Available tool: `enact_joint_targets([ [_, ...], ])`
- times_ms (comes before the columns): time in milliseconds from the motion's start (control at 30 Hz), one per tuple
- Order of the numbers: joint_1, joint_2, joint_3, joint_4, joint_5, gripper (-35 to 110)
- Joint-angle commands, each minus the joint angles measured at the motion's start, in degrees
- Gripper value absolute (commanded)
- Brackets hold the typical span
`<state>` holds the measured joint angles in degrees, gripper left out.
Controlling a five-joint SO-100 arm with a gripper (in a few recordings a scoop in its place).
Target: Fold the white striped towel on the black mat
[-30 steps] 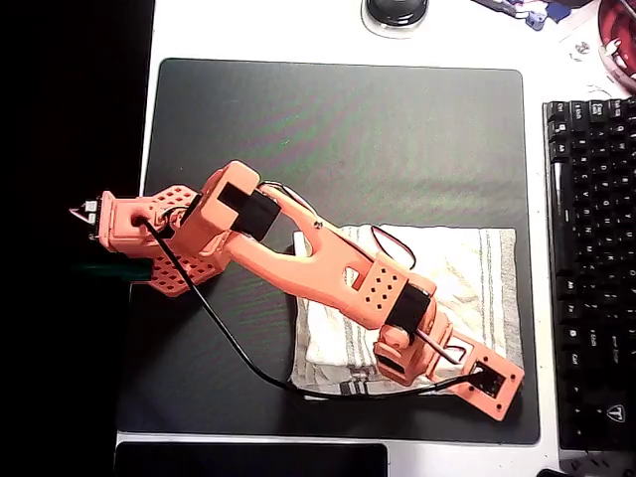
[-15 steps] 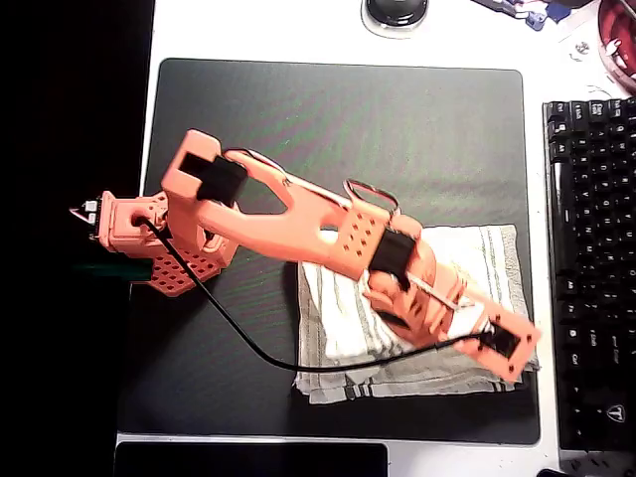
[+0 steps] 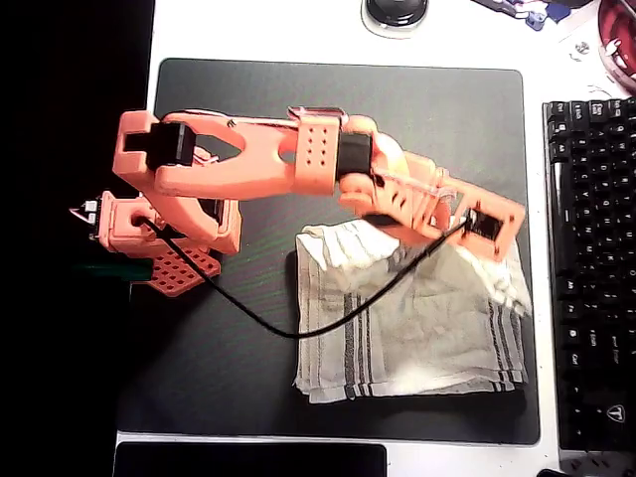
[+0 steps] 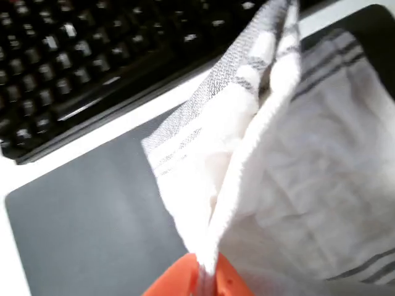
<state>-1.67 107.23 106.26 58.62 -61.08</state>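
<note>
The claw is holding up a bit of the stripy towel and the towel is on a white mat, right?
Not quite. The claw does pinch the white striped towel, as the wrist view shows, but the mat under it is black, not white; the overhead view shows that.

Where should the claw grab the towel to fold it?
At an edge corner, pinching the thin hem rather than the flat middle. The claw is shut on the towel that way, and the cloth hangs up in a loose fold. The rest lies flat on the mat, so coming from the side opposite the keyboard looks best.
</note>
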Motion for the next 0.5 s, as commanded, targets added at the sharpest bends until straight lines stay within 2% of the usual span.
enact_joint_targets([
  [0, -4.48, 3.96, 0.09, 0.53, 2.64, 0],
  [167, -10.46, 4.48, -1.49, 0.97, 6.77, 0],
  [467, -22.15, 1.49, -2.20, -6.50, 11.78, 0],
])
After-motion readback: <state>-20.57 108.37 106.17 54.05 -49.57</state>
